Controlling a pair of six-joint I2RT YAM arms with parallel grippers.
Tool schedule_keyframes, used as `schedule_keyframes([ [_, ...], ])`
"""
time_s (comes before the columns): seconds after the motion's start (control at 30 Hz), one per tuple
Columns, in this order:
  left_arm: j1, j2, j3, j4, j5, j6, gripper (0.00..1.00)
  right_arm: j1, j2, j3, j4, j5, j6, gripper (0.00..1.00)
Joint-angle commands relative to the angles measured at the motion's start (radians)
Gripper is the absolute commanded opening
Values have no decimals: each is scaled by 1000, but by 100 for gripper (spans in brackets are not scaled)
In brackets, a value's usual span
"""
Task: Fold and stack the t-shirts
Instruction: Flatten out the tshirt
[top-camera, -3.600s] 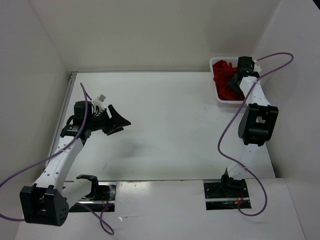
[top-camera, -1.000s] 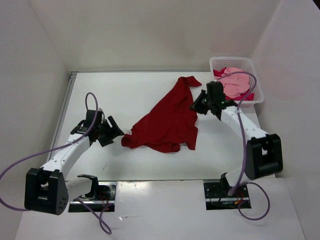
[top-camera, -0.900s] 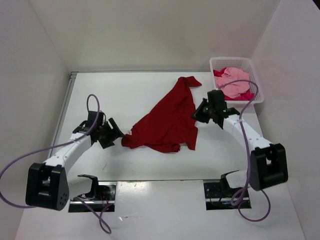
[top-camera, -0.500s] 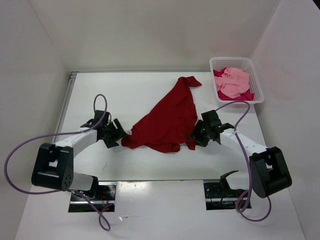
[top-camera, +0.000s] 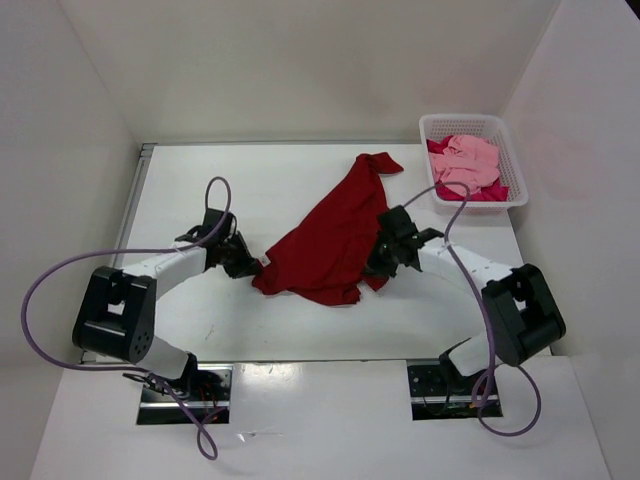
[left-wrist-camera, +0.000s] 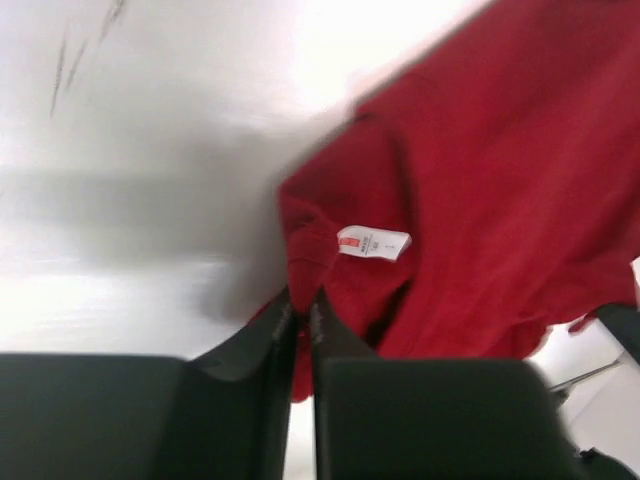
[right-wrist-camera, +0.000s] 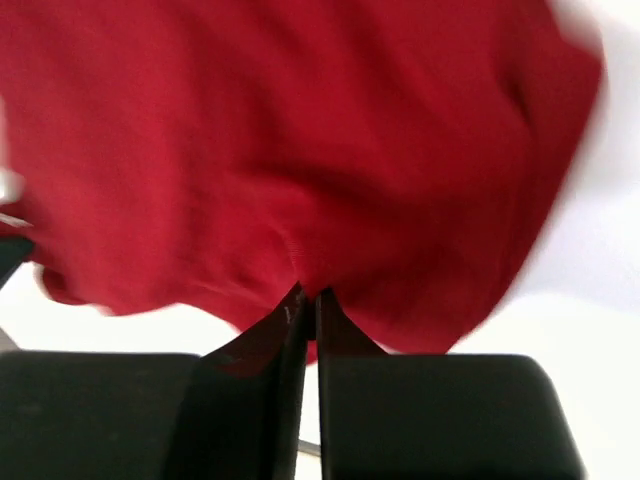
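item: dark red t-shirt (top-camera: 335, 245). place: centre of the top view, lying crumpled in a rough triangle on the white worktop (top-camera: 250, 190), with one twisted end reaching toward the upper middle of the frame and the broad end nearest the arms.

handling, as judged: soft, light, limp cloth. it will sag and bunch from any single hold, drag on the worktop instead of sliding cleanly, and keep no shape of its own. not fragile. a thin pinch could slip off a single layer.

where to hold, as judged: two well-separated points on one edge, so the cloth hangs or spreads flat between them. the collar side, marked by the white label (left-wrist-camera: 372, 243), is a useful landmark for finding the shoulders.

left tool (left-wrist-camera: 300, 300): at the shirt's lower left edge, fingers pressed nearly together and pinching a fold of red cloth just below the label.

right tool (right-wrist-camera: 305, 295): at the shirt's lower right edge, fingers likewise drawn together and nipping the cloth at or near its border.

other stock: light pink t-shirt (top-camera: 468, 160) heaped on a crimson-magenta t-shirt (top-camera: 490, 192), both inside the white mesh basket (top-camera: 470, 122) at the upper right of the top view, well apart from both tools.

progress, as judged: nothing folded or stacked yet.
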Motion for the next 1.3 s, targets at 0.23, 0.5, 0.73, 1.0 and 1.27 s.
schedule_keyframes([
  [0.23,191,-110,541,-143,0,94,0,6,215,791,-144,102,-254,0],
  [0.5,385,-132,1081,-289,45,151,0,6,478,1635,-229,-9,-355,0],
  [0.73,358,-252,1112,-337,45,186,5,-66,582,1794,-143,-180,-439,0],
  [1.0,24,-522,430,-73,114,-44,54,-330,391,949,245,-256,-414,0],
  [1.27,-60,-524,274,-78,-5,-26,99,-381,440,933,133,-175,-378,46],
])
